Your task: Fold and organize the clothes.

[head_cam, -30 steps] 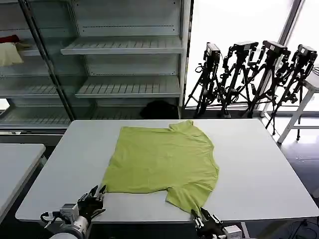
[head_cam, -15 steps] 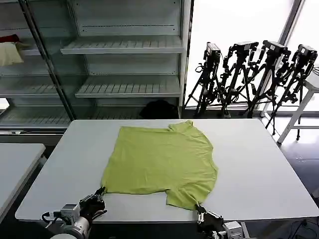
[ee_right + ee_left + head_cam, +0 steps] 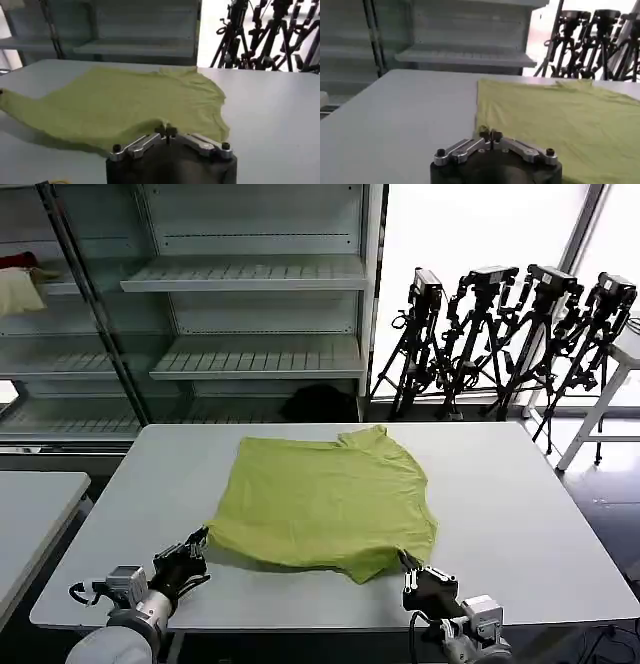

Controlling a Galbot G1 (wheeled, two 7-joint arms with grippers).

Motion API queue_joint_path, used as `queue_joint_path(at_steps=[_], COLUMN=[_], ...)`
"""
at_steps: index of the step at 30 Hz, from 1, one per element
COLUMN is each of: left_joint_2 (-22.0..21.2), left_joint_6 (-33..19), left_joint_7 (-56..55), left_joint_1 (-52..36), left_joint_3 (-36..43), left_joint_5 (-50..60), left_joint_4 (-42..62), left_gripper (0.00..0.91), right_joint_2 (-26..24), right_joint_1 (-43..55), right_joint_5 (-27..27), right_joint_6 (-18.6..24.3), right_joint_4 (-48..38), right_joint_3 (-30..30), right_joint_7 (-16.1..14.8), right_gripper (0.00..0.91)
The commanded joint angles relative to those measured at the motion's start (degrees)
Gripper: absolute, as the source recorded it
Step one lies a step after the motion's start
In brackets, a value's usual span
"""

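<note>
The lime yellow-green T-shirt (image 3: 325,499) lies spread on the white table (image 3: 520,514), plain side up, its near edge raised off the surface. My left gripper (image 3: 198,540) is shut on the shirt's near left corner (image 3: 484,131). My right gripper (image 3: 408,562) is shut on the near right part of the shirt (image 3: 162,125), by the sleeve. In the left wrist view the left gripper (image 3: 490,135) pinches the hem. In the right wrist view the right gripper (image 3: 165,131) pinches the cloth, and the shirt (image 3: 125,102) sags between the two held points.
Metal shelving (image 3: 250,279) stands behind the table, with a cream and red cloth bundle (image 3: 20,284) on a left shelf. Black tripods (image 3: 500,334) stand at the back right. A second table (image 3: 30,514) sits at the left.
Both grippers have lifted the shirt's near edge and carried it a little toward the far side; the near sleeve, flat on the table before, now hangs from the right gripper.
</note>
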Motion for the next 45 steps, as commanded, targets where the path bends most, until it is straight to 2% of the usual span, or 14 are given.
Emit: queue_joint_path(at_steps=[1,3,10,17,24,45], left_joint_2=[-2.50,-3.21,-6.72,-8.06,-9.07,-9.28], left_joint_6=[-0.72,-0.75,-0.29,-0.17,-0.27,0.50], left_joint_7=[-4.44,-4.60,-5.70,-5.91,-6.19,-6.27], left_joint_1=[-12.58,-14.08,-17.86,-19.65,-20.83,-20.37], left_joint_3=[5.30,6.87,10.89,12.11,12.32,12.41], left_joint_5=[-1.42,-0.98,1.59,3.53,4.29,8.21], left_joint_4=[7.32,8.88,13.29,16.96,18.52,20.54], left_gripper=[0.010,0.010,0.010,0.010,0.010,0.020], right_joint_2=[-0.31,-0.61,1.60,3.60,4.34,5.88], right_joint_1=[9.72,11.43,18.84,23.74,24.29,25.90], right_joint_5=[-1.59,-2.87,-5.46,-8.80,-10.99,-13.31], right_joint_6=[0.06,0.05,1.22,1.69,2.49,3.79], right_joint_4=[-8.01,-10.40,-18.85,-23.25,-25.66,-27.91], right_joint_3=[1.42,0.73,-2.40,-5.23,-6.16,-8.22], right_joint_7=[-9.26,-11.33,-13.06,-12.91,-12.66,-12.67], right_gripper=[0.000,0.000,0.000,0.000,0.000,0.000])
